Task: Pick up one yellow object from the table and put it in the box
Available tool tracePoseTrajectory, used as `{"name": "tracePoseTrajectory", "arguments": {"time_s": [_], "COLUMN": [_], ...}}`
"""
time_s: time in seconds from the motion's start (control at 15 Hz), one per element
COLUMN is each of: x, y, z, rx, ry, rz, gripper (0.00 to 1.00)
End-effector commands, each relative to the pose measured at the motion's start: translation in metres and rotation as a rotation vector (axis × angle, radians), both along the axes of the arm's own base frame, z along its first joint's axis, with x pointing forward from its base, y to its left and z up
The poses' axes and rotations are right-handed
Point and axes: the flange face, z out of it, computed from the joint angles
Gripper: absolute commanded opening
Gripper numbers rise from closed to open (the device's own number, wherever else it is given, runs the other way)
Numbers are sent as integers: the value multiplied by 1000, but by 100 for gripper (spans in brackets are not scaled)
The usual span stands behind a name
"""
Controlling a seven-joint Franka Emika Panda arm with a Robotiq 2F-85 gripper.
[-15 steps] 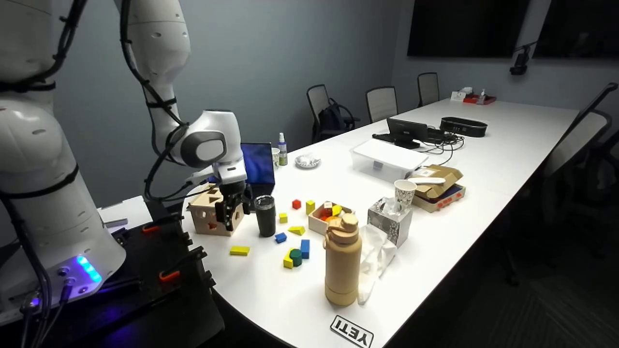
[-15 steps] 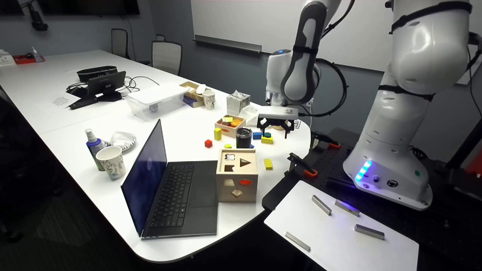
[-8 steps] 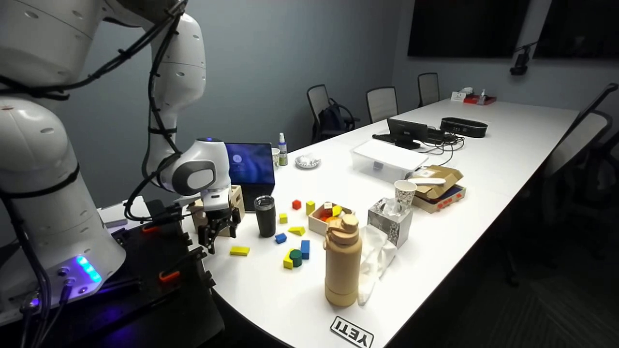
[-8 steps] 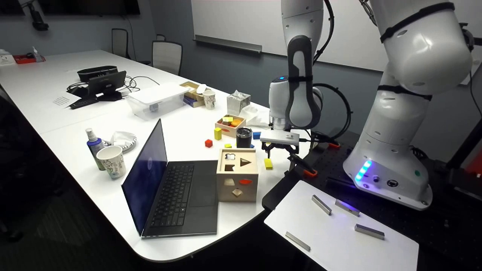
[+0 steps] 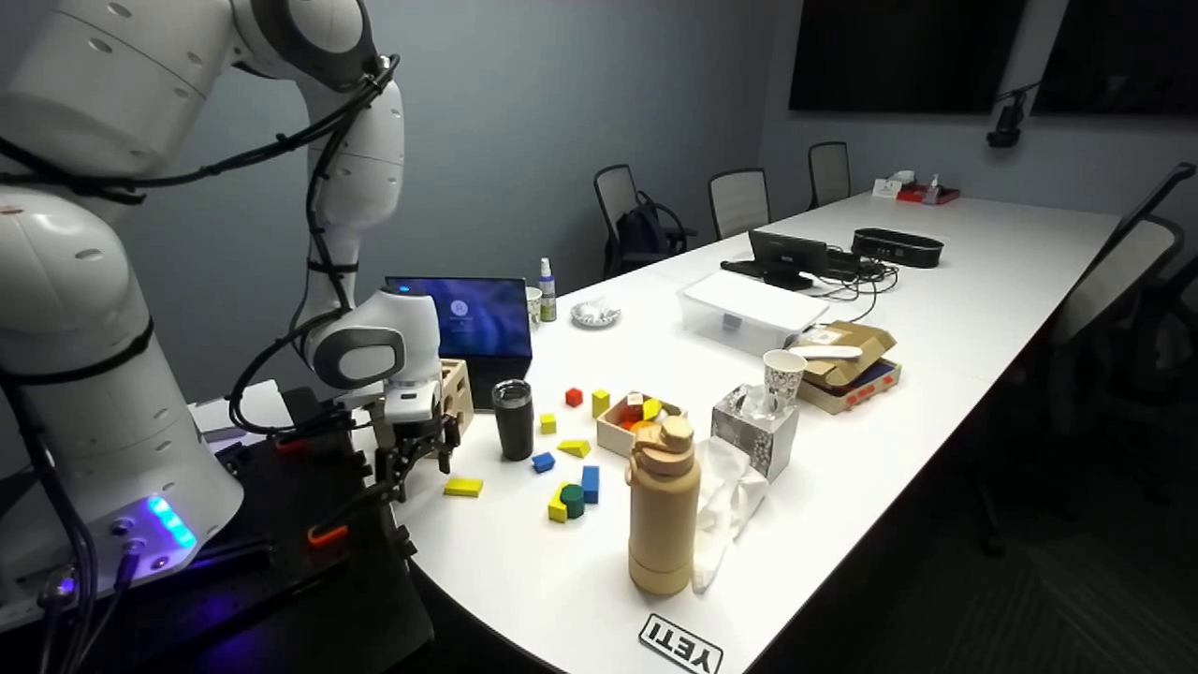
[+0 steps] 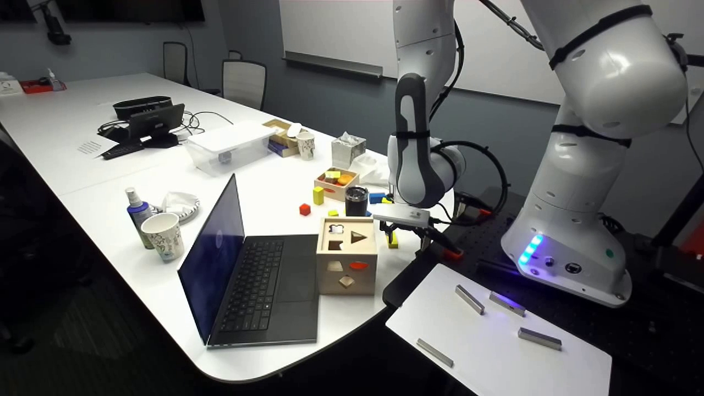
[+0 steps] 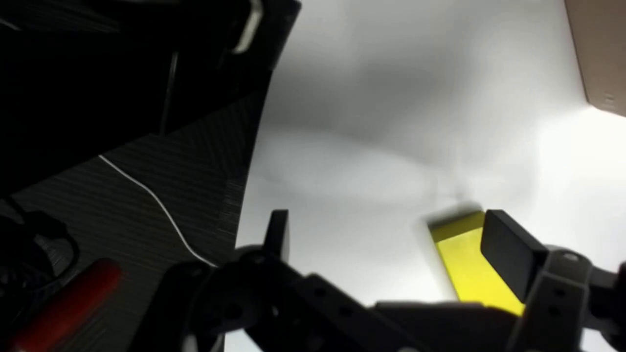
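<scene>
A flat yellow block [image 5: 463, 488] lies on the white table near its robot-side edge; it also shows in an exterior view [image 6: 392, 242] and in the wrist view [image 7: 474, 269]. My gripper [image 7: 386, 230] is open and empty, low beside this block; in the wrist view the right finger overlaps the block, and the left finger is over bare table. The gripper shows in both exterior views [image 5: 421, 473] [image 6: 405, 231]. The box [image 6: 347, 269], a wooden cube with cut-outs, stands close by, partly hidden behind the arm in an exterior view [image 5: 457, 393]. Its corner shows in the wrist view [image 7: 604, 54].
Other yellow blocks [image 5: 575, 446] [image 5: 600, 402] [image 5: 558, 503], blue blocks [image 5: 591, 482] and a red block [image 5: 574, 396] lie around. A black tumbler [image 5: 514, 421], a laptop [image 6: 264, 297], a small wooden tray [image 5: 613, 435] and a tan bottle [image 5: 663, 515] stand nearby. Black clamps [image 5: 360, 510] sit at the edge.
The arm has swung toward the robot-side table edge and lowered. The gripper has come down beside the flat yellow block and turned somewhat. It stays open. The blocks and box look unmoved.
</scene>
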Motion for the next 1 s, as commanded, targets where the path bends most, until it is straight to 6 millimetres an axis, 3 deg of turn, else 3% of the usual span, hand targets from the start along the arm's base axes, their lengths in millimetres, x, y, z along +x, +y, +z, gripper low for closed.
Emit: {"name": "tracePoseTrajectory", "arguments": {"time_s": [0.0,0.67,0.73,0.8,0.93], "x": [11,49,52,54,57], "y": [-3,-12,-12,-12,-11], "z": [-3,-14,-16,-17,-19], "rx": [-15,-27,-27,-25,-26], "ry": [-32,-64,-65,-66,-68], "rz": [2,33,37,45,49], "gripper": [100,100,75,74,58]}}
